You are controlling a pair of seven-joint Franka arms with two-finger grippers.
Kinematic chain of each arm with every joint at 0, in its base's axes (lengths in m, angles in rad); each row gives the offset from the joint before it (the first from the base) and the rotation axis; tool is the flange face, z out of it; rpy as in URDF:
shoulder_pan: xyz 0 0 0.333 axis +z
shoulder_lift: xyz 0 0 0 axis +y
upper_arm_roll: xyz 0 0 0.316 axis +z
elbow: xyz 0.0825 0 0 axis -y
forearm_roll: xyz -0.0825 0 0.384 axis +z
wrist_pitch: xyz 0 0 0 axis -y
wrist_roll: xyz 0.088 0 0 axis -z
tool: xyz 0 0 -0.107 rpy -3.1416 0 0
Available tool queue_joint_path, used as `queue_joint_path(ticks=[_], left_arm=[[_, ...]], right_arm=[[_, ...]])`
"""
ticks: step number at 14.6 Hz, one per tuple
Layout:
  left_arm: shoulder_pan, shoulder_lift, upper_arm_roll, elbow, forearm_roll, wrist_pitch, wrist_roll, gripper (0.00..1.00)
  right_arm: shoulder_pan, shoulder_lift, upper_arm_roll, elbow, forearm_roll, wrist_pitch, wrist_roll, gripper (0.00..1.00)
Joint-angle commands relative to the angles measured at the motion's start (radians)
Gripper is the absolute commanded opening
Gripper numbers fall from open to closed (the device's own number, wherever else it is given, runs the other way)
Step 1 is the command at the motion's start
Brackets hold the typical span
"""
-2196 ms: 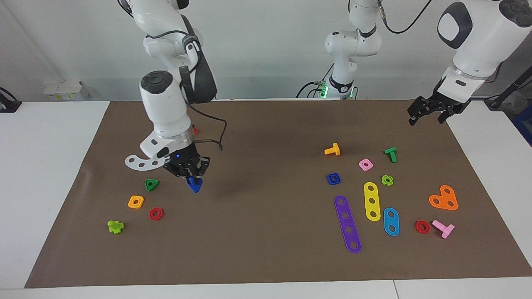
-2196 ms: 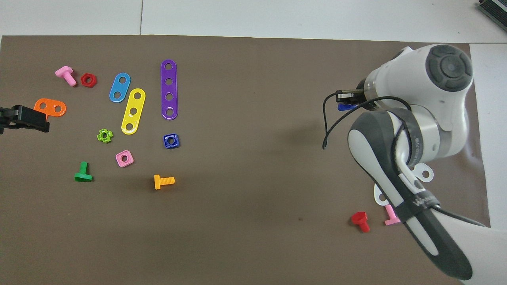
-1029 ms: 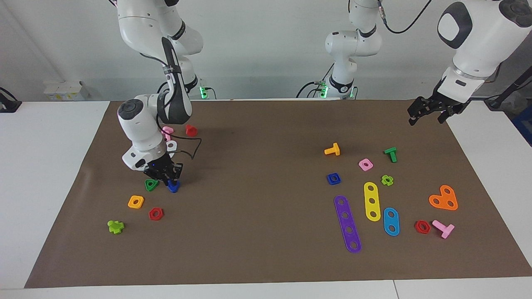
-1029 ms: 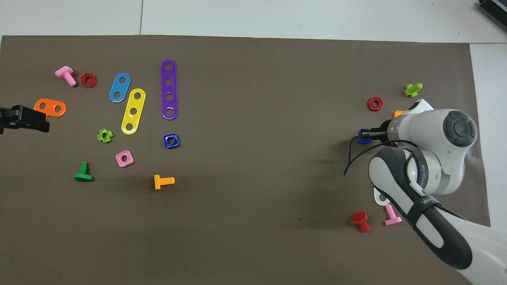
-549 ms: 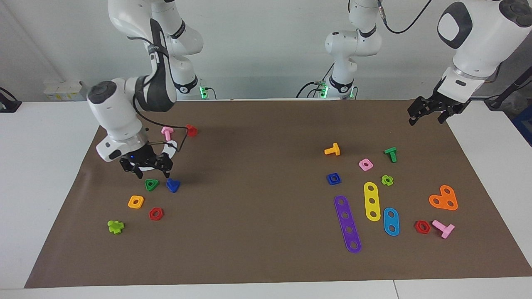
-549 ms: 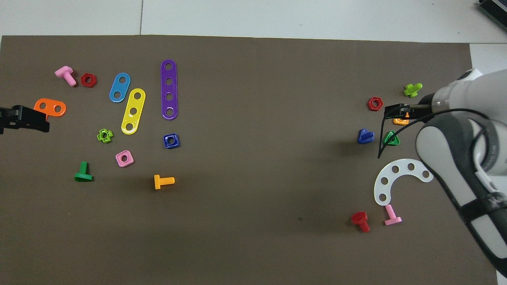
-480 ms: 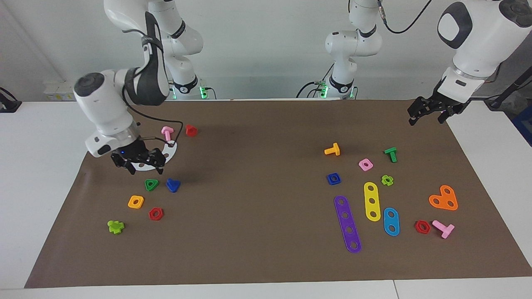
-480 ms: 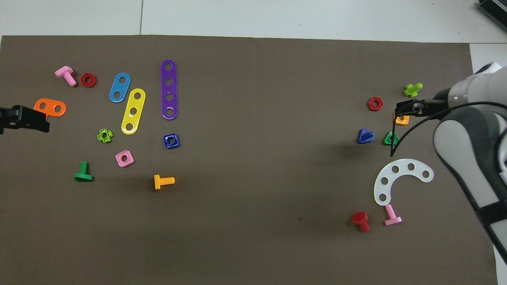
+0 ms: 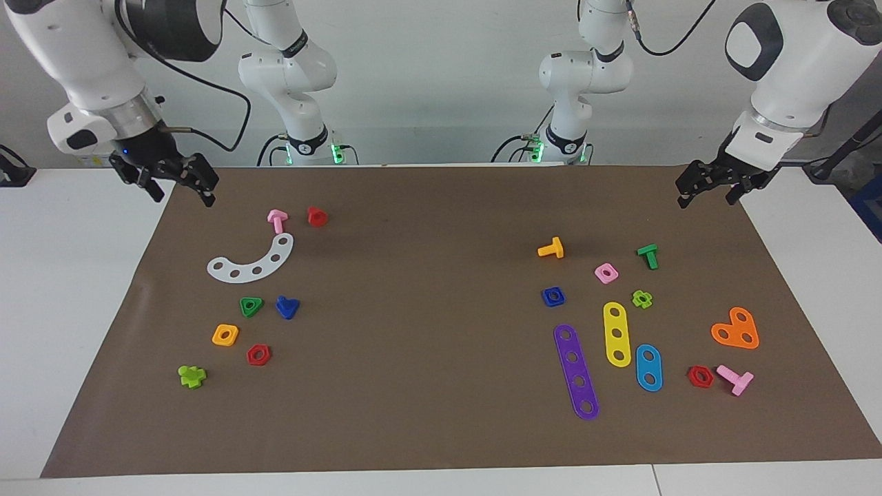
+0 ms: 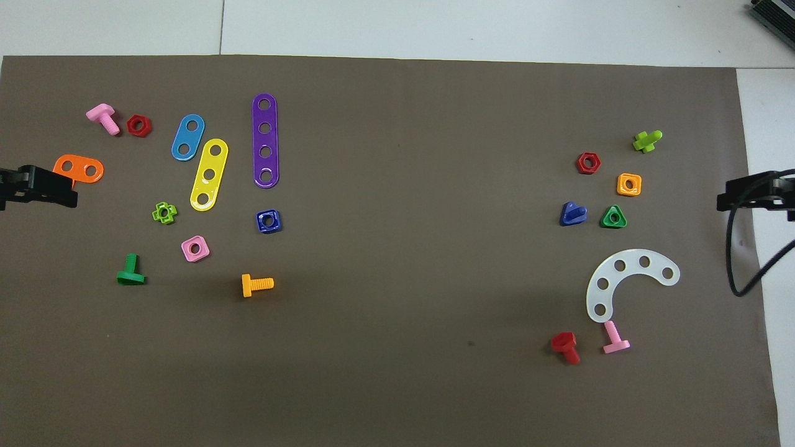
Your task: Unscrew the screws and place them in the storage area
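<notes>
The blue bolt [image 9: 286, 306] [image 10: 572, 213] lies loose on the brown mat [image 9: 427, 289], beside a green triangular nut [image 9: 251, 306] toward the right arm's end. Its blue square nut [image 9: 552, 297] [image 10: 268, 221] lies apart from it, toward the left arm's end of the table. My right gripper [image 9: 182, 198] [image 10: 739, 194] hangs open and empty over the mat's edge at its own end. My left gripper [image 9: 705, 202] [image 10: 49, 186] waits open and empty above the mat's edge at the other end.
Around the blue bolt lie an orange square nut [image 9: 225, 335], a red hex nut [image 9: 258, 355], a lime cross piece [image 9: 191, 375], a white curved strip [image 9: 251, 262], a pink bolt [image 9: 277, 220] and a red bolt [image 9: 317, 216]. Coloured strips, nuts and bolts surround the blue nut.
My right gripper has let go of the blue bolt beside the green nut, opened, risen and drawn back to the mat's edge. The left arm has not moved.
</notes>
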Motion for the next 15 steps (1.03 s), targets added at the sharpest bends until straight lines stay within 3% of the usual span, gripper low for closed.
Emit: queue_joint_path(ticks=[1, 15], left_arm=[[0.002, -0.019, -0.004, -0.024, 0.026, 0.015, -0.011, 1.0], [0.002, -0.019, -0.004, -0.024, 0.026, 0.015, -0.011, 1.0]], right_arm=[[0.006, 0.013, 0.012, 0.044, -0.018, -0.089, 0.024, 1.0], [0.029, 0.018, 0.02, 0.062, -0.021, -0.138, -0.033, 1.0]])
